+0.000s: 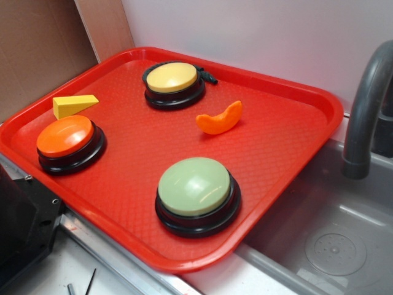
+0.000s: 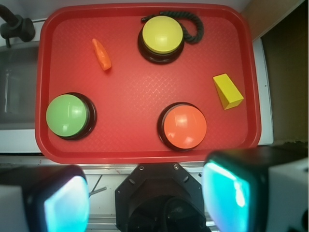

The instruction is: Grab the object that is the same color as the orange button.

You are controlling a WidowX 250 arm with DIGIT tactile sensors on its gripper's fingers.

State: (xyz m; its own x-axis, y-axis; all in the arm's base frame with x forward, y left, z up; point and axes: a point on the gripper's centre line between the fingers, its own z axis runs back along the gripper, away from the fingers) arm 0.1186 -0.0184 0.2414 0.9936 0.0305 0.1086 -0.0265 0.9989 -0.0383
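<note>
The object, a small curved orange piece [image 1: 220,118] [image 2: 102,54], lies on the red tray [image 1: 288,141] [image 2: 130,145] between the yellow-topped and green-topped buttons. The orange button [image 1: 66,139] [image 2: 184,126] stands on its black base near the tray's left edge in the exterior view. My gripper [image 2: 150,200] shows only in the wrist view, high above and off the tray's near edge. Its two fingers stand wide apart with nothing between them. It is far from the object.
A yellow-topped button [image 1: 172,82] [image 2: 162,36] with a black cord sits at the tray's back. A pale green-topped button [image 1: 196,192] [image 2: 69,116] sits at the front. A yellow wedge block [image 1: 73,105] [image 2: 227,91] lies near the orange button. A grey faucet [image 1: 366,104] and sink [image 1: 331,239] flank the tray.
</note>
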